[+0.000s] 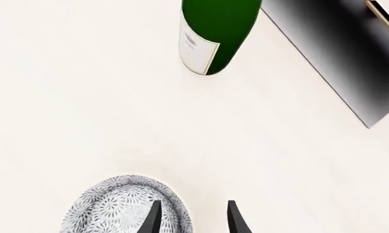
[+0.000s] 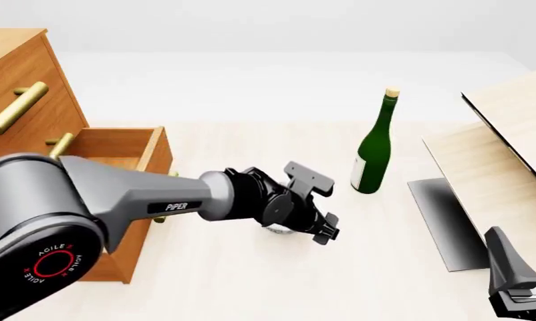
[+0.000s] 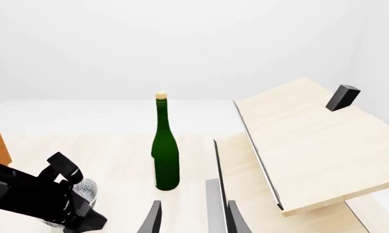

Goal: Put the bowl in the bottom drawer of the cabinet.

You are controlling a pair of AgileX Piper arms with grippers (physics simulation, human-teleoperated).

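Observation:
The speckled white bowl (image 1: pixel 117 208) stands on the table right of the cabinet (image 2: pixel 19 80). In the front view only a sliver of the bowl (image 2: pixel 276 231) shows under my left gripper (image 2: pixel 323 229). My left gripper (image 1: pixel 193 218) is open and straddles the bowl's rim: one finger (image 1: pixel 152 216) is over the inside, the other is outside. The bottom drawer (image 2: pixel 116 142) is pulled out toward the bowl. My right gripper (image 3: pixel 191 218) is open and holds nothing, low at the front right (image 2: pixel 516 281).
A tall green bottle (image 2: pixel 373 150) stands upright just beyond the bowl, to its right. A pale wood box (image 2: pixel 500 167) with a dark panel (image 1: pixel 343 53) fills the right side. The cabinet's upper brass handles (image 2: pixel 19 107) stick out at far left.

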